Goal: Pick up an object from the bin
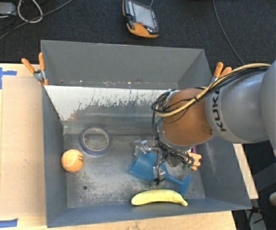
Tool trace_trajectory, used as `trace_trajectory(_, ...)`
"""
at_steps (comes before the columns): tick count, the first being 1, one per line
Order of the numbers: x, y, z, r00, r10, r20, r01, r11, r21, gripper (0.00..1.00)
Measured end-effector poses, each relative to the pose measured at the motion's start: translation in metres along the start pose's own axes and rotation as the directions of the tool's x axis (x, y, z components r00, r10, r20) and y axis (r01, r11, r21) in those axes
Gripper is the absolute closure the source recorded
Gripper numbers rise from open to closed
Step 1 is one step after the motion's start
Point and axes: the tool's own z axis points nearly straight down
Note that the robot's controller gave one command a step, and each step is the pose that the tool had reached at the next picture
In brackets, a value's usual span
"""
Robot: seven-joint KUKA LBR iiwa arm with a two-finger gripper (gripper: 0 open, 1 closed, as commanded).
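The grey arm [243, 107], lettered "KUKA", sets its pincer [159, 174] over a flat blue plastic piece [141, 166] at the right front of the grey metal bin [123, 71]; whether it is apart or together cannot be told. A yellow banana [159, 198] lies along the front wall. An orange ball [72, 160] and a blue tape ring [94, 140] sit well apart at the left, with bare floor between.

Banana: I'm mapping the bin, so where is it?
In the camera view the banana lies flat by the bin front wall, right of centre, just below the blue object under the end effector.
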Motion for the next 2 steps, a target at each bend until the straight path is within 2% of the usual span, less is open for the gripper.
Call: trace_trajectory(2,0.0,0.0,0.0,1.0,0.0,0.0,0.0,1.0,0.0,1.0)
